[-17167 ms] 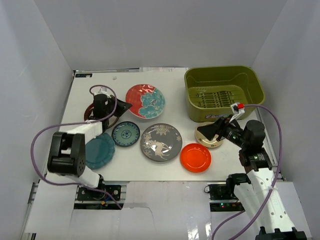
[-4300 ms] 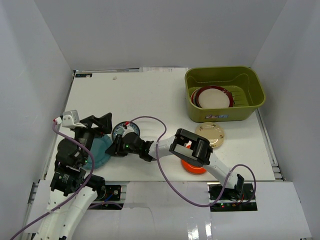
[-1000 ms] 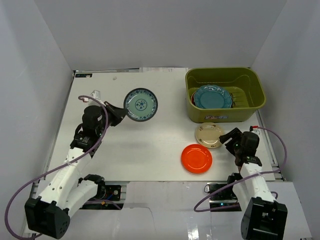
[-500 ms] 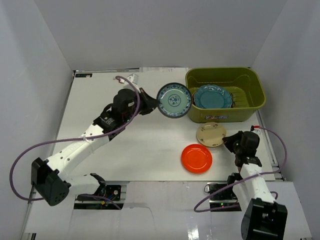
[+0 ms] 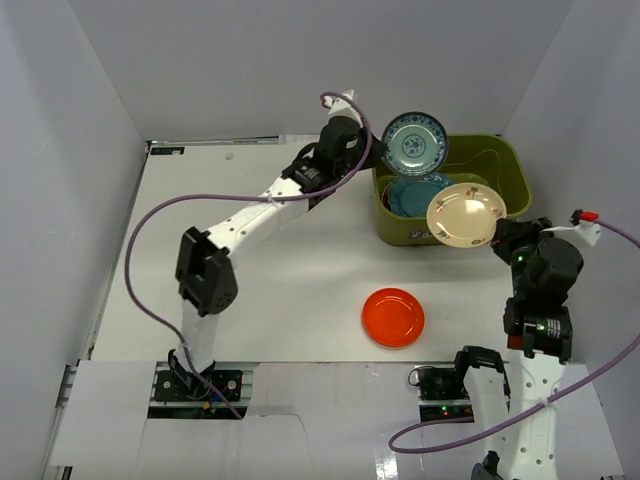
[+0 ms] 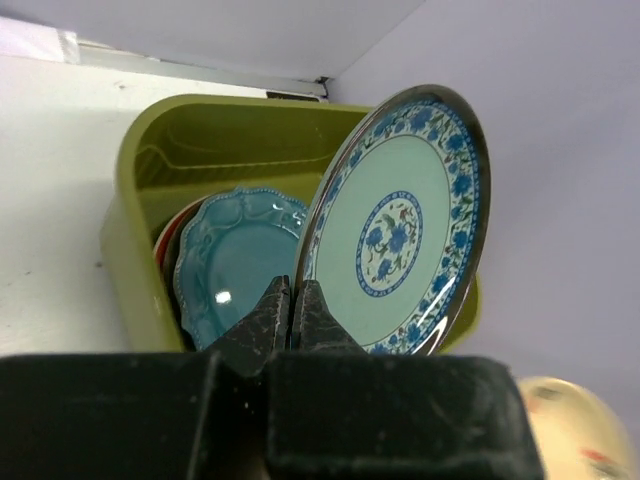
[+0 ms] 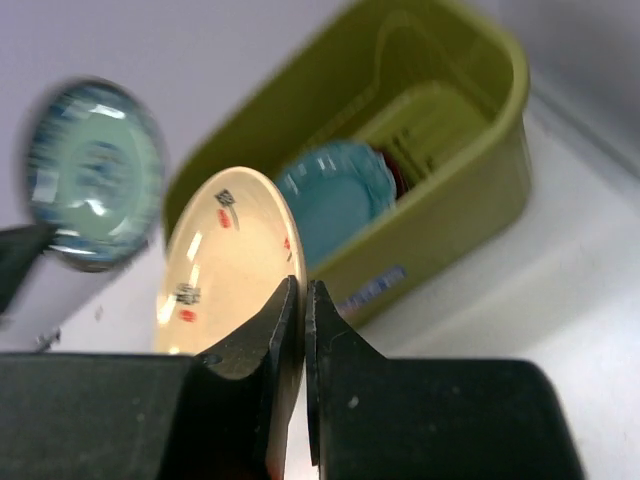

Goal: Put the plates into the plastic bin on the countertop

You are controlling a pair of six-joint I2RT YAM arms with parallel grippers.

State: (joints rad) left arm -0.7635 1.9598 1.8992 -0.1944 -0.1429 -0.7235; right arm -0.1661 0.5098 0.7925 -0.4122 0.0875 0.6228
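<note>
Plainly, the blue-green plate (image 6: 400,225) is pinched upright above the plastic bin (image 6: 135,230) by the left gripper (image 6: 297,300), the cream plate (image 7: 225,260) just before it by the right gripper (image 7: 303,300).

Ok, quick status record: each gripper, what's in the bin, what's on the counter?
left gripper: shut on blue-green plate, held upright at the left end of the bin
right gripper: shut on cream plate, held up in front of the bin
bin: teal plate on top, red rim showing behind it
countertop: orange plate lying flat
</note>
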